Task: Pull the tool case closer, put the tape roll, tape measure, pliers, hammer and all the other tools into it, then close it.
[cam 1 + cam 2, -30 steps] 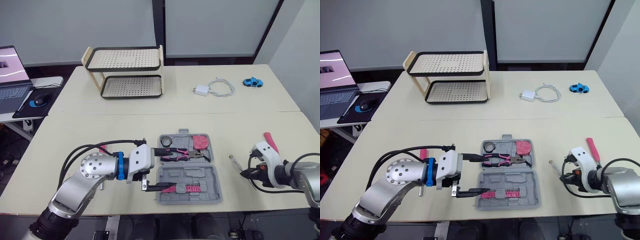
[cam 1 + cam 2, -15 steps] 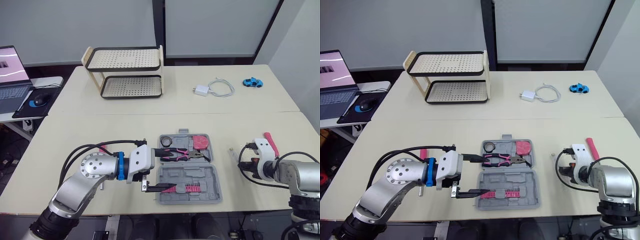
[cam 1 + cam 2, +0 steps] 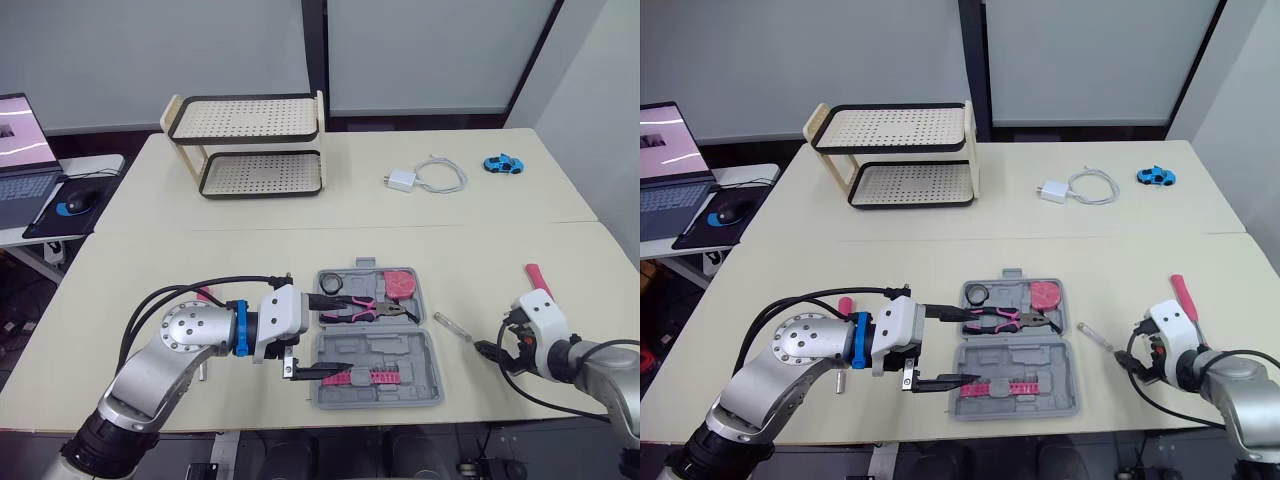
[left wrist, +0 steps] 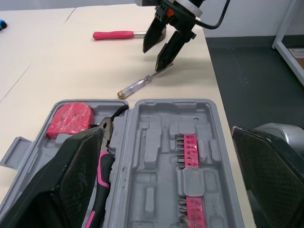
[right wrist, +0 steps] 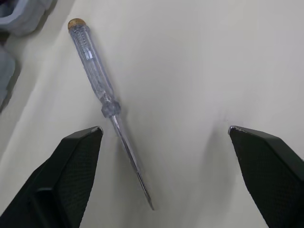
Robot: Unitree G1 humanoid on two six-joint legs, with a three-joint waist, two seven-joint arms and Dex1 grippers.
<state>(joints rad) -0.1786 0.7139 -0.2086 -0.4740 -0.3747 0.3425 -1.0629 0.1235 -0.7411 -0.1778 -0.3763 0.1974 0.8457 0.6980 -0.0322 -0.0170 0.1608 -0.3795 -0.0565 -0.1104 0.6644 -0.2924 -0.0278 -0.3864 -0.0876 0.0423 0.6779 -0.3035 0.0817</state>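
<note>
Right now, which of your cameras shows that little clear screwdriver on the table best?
The right wrist view: the screwdriver lies whole and close, handle to tip, before the open right gripper. The left wrist view shows it smaller, beyond the tool case; the eye views, a thin sliver right of the case.

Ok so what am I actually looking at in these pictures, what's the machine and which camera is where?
It's a humanoid robot with two arms at a table. Two pictures look down from its head; two come from cameras on its wrists. The left gripper hangs open over the open tool case, which holds pliers and a tape measure. The right gripper, also open and empty, is beside a clear-handled screwdriver. A pink-handled hammer lies nearby.
</note>
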